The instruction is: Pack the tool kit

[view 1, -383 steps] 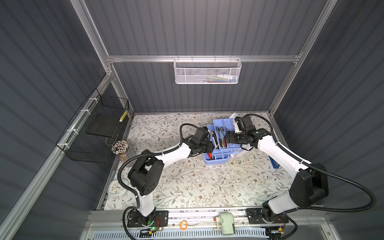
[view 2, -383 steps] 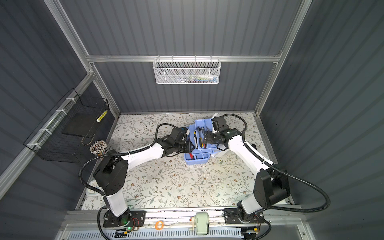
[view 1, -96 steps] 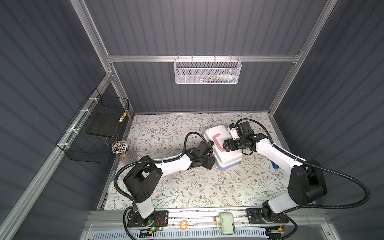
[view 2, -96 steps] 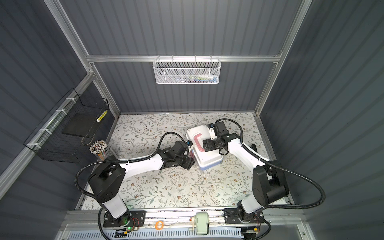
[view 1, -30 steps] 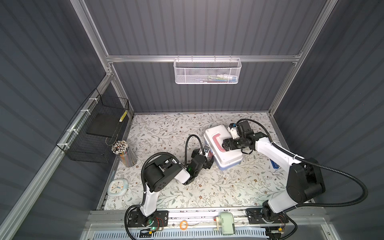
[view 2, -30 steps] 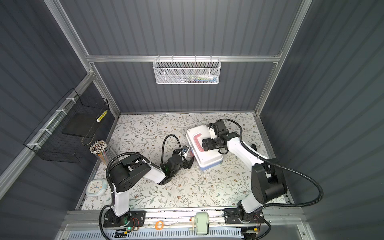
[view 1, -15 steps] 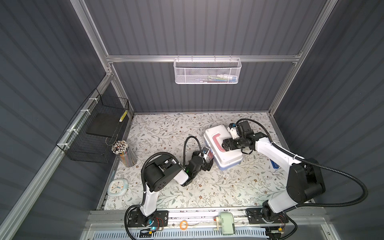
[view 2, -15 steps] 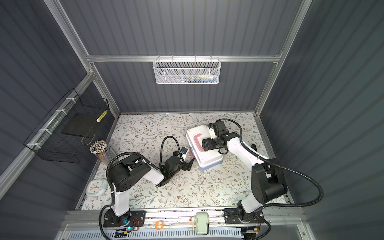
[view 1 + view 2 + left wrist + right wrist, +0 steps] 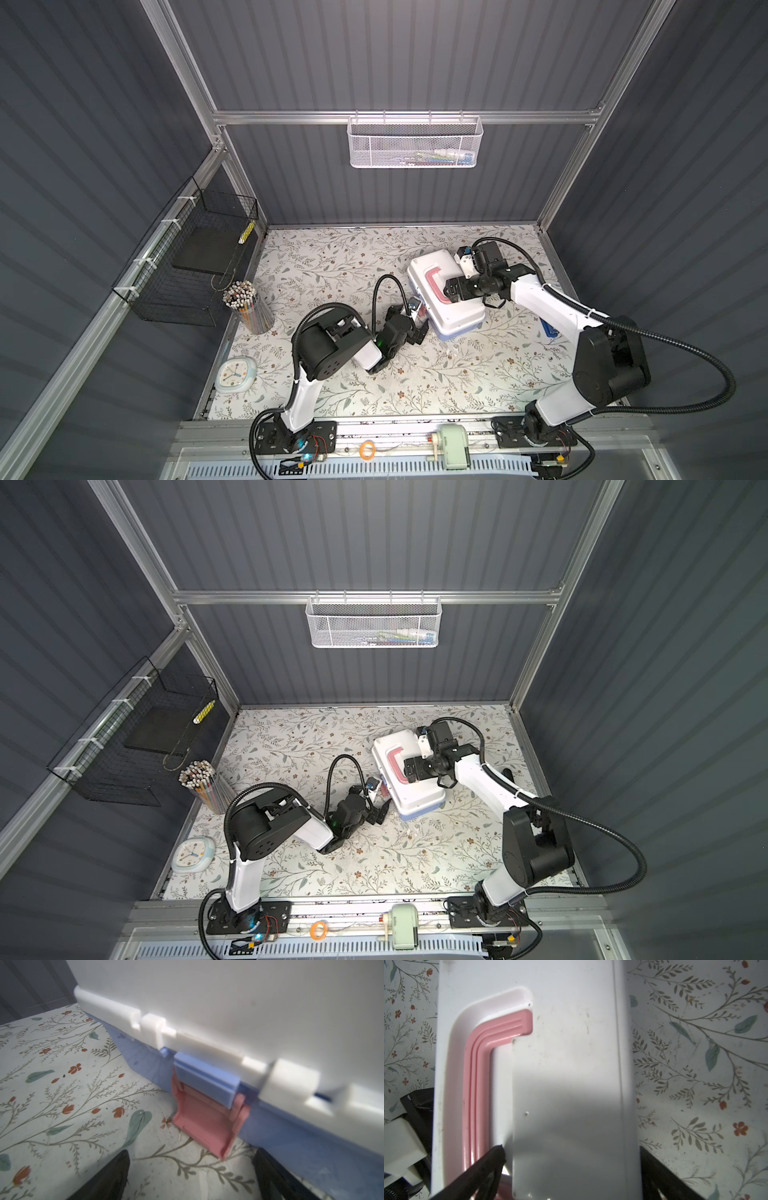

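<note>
The tool kit (image 9: 457,318) lies closed, pink latch (image 9: 204,1124) hanging down

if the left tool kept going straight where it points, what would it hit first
Probably the pink latch, hanging down on the tool kit's front, right ahead of the open left tool.

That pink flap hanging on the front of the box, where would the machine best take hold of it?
Probably the free lower edge of the pink latch, approached low from the front, where the open left pincer faces it. The flap hangs below the blue lip and flares outward from the blue base, so that edge stands clear enough for a finger on each face.
</note>
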